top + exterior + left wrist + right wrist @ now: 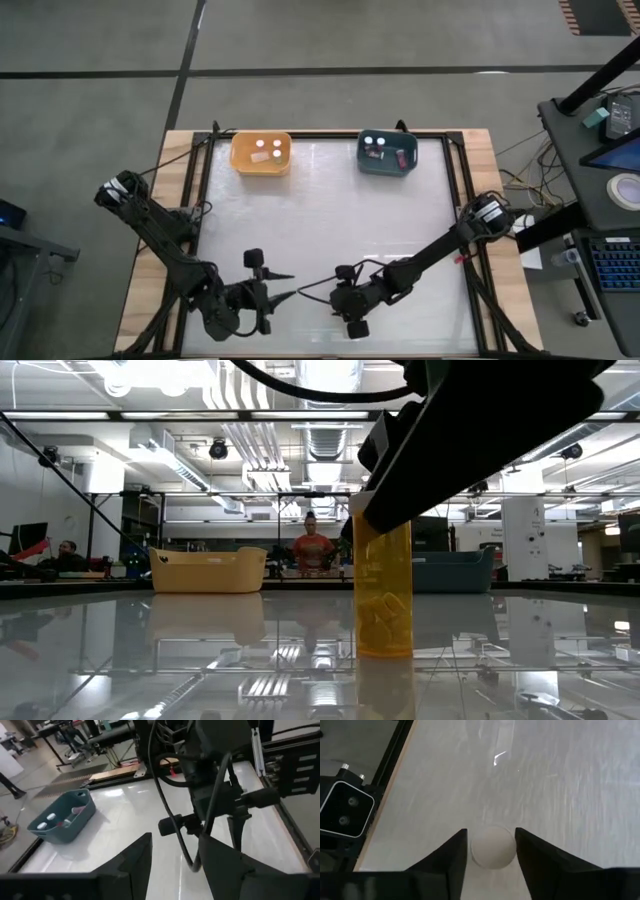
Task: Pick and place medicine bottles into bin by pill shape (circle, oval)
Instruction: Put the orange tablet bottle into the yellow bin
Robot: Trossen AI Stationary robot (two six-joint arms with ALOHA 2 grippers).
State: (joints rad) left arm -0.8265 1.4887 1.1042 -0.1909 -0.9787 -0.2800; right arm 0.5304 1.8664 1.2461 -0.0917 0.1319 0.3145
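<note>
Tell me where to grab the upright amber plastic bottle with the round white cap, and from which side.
Take the amber plastic bottle by its round white cap, coming straight down from above. It stands upright and alone on the glossy table, and the right hand's fingers are closed on the cap. The left hand waits nearby.

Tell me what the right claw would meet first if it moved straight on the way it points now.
The right claw points down at the white cap of a medicine bottle gripped between its fingers, so it would probably meet that cap first.
</note>
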